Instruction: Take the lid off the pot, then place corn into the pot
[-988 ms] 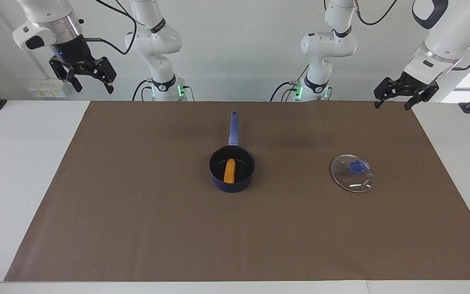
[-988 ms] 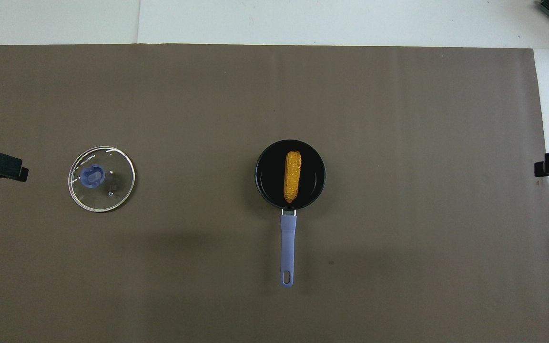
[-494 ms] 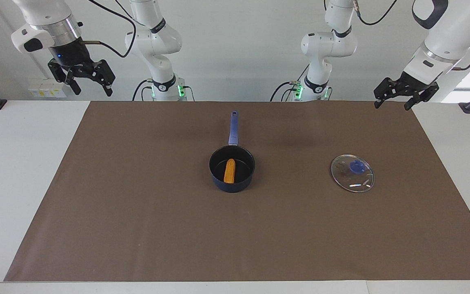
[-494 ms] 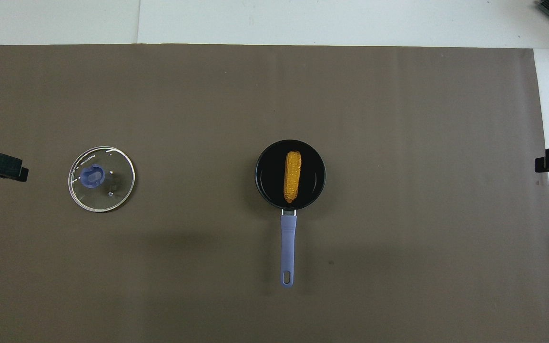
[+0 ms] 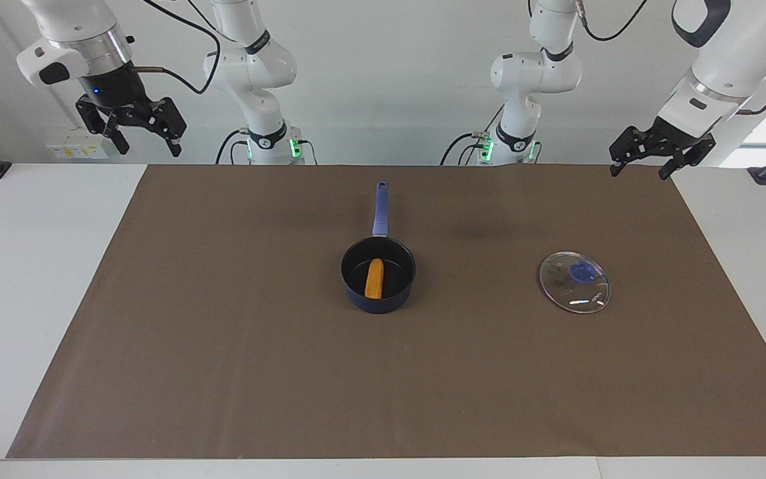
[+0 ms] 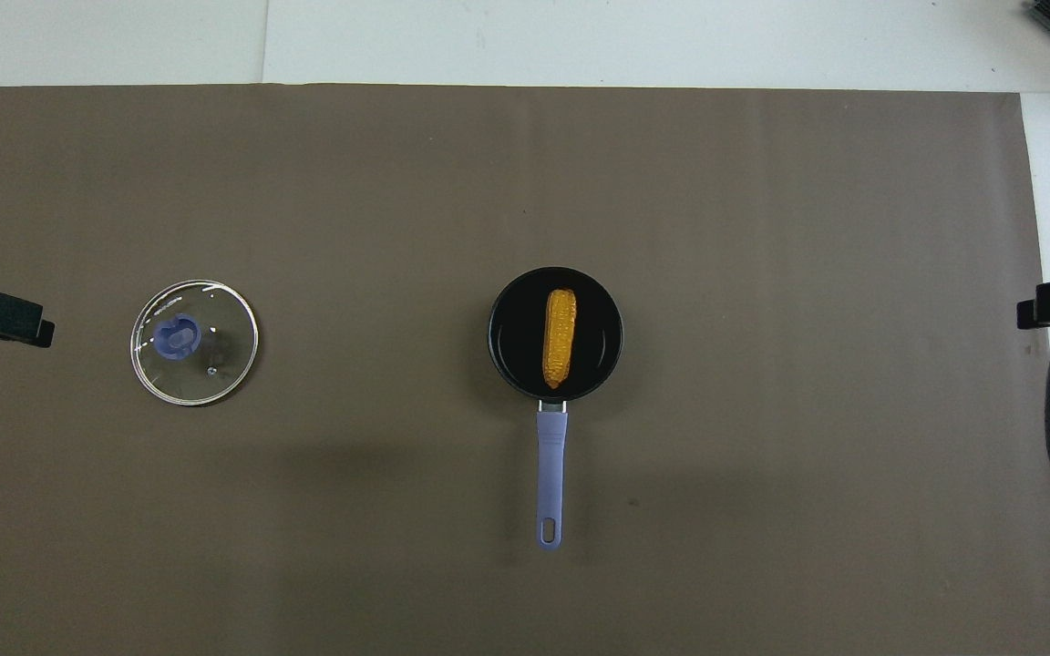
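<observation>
Corn point(image 5: 374, 279) lies in pot point(image 5: 378, 303); lid point(image 5: 574, 282) flat on mat; left pincer point(image 5: 640, 167), right pincer point(image 5: 145, 139) raised, both spread, empty.

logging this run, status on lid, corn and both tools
Left tool and right tool open, raised at table ends. Corn in pot; lid flat on mat. Nothing obstructing.

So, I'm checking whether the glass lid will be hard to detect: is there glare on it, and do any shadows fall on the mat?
Facing view: the lid carries a small bright glint near its rim, and a soft dark shadow patch lies on the mat nearer the robots. Overhead view: only faint highlights on the lid's rim, its blue knob plain, mat showing through the glass.
</observation>
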